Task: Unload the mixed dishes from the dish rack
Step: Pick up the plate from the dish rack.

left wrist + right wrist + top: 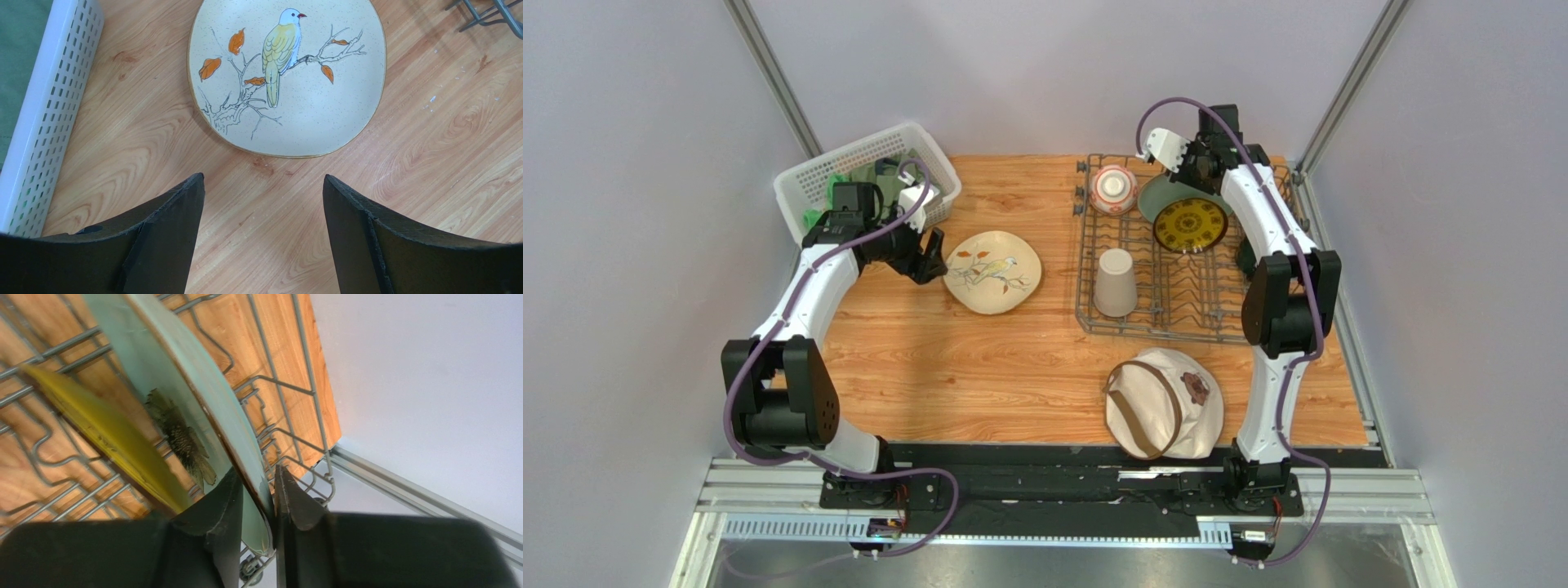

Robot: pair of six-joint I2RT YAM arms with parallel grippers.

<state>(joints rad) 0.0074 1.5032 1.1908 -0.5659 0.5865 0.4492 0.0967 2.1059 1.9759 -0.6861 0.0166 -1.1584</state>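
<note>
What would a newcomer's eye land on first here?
The cream plate with bird drawing lies flat on the table, left of the dish rack, with the open left gripper just short of it. At the middle of the rack's back, the right gripper is closed on the rim of the pale green plate, standing on edge beside the small dark yellow-patterned plate.

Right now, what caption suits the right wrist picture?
Right gripper pinching the pale green plate in the dish rack, beside a yellow plate.
</note>
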